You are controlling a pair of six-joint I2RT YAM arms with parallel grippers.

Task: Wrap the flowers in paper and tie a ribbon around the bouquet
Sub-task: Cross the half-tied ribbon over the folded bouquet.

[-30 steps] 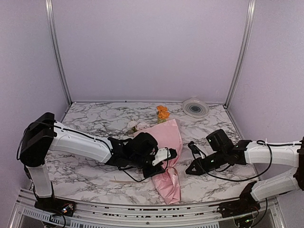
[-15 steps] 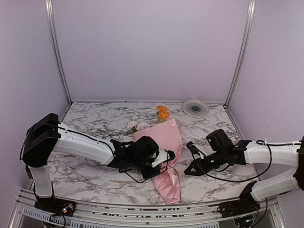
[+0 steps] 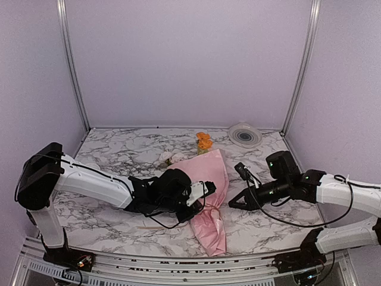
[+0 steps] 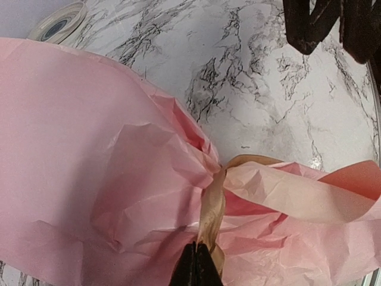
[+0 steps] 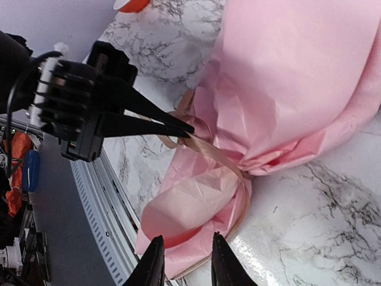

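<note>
Left gripper (image 4: 197, 262) pinches the thin beige-tan ribbon (image 4: 212, 202) wrapped round the waist of the crinkly pink paper bouquet (image 3: 208, 179), which lies on the marble table (image 3: 113, 149); right gripper (image 5: 186, 262) hovers beside it, jaws parted, empty.

The worktop (image 3: 113, 152), white with grey marble veining, carries the bouquet (image 3: 208, 179) near its middle. Its narrow end points to the near edge, its flower heads (image 3: 204, 142) (one orange, the others pale) to the far side. A round white-grey disc (image 3: 244, 135) lies in the far right corner.
</note>
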